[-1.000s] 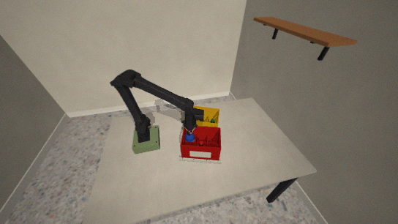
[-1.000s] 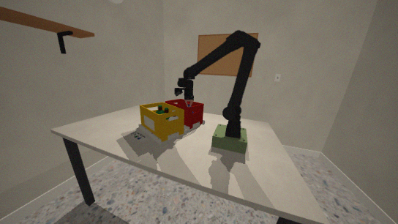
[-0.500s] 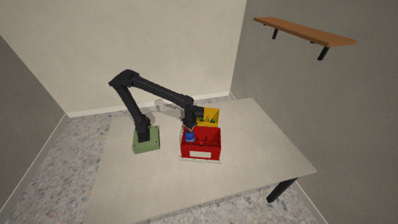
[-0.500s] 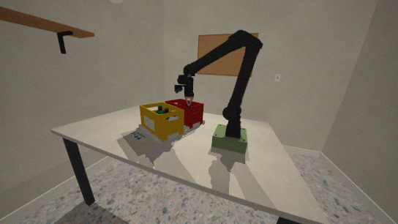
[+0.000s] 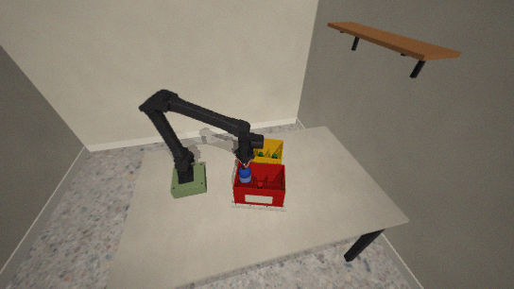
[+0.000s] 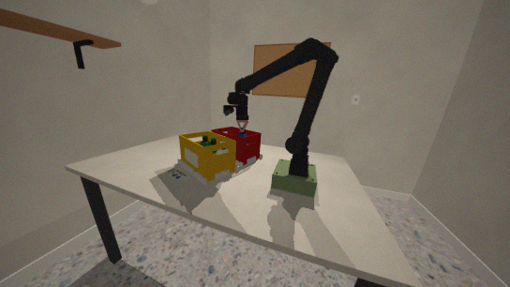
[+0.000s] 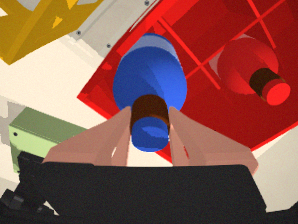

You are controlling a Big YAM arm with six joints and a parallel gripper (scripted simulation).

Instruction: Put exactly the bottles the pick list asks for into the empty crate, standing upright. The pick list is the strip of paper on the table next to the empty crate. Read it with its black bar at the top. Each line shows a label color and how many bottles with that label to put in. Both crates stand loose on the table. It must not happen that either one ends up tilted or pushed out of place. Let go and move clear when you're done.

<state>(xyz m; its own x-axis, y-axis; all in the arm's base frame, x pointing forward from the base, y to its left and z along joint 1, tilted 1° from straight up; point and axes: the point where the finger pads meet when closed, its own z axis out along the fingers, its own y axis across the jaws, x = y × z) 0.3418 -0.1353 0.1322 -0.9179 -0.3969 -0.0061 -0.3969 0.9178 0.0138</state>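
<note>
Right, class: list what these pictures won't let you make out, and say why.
- Pick list: exterior view, too small and blurred to read.
- Yellow crate's floor: its walls hide it in the exterior view; the wrist view's edge cuts it off.
- Blue bottle's base: exterior view, behind the crates.

Pale table (image 5: pixel 331 189) (image 6: pixel 141 161) — two crates, green base on it

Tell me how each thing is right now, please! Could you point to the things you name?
Gripper (image 5: pixel 245 165) (image 6: pixel 242 131) (image 7: pixel 149 113): shut on the blue bottle.
Blue bottle (image 5: pixel 245 175) (image 7: pixel 150 80): held by its neck.
Red bottle (image 7: pixel 245 65): in the red crate, not held.
Red crate (image 5: pixel 260 191) (image 6: pixel 253 149) (image 7: pixel 200 95): upright.
Yellow crate (image 5: pixel 274 144) (image 6: pixel 211 161): upright, green-capped bottles inside.
</note>
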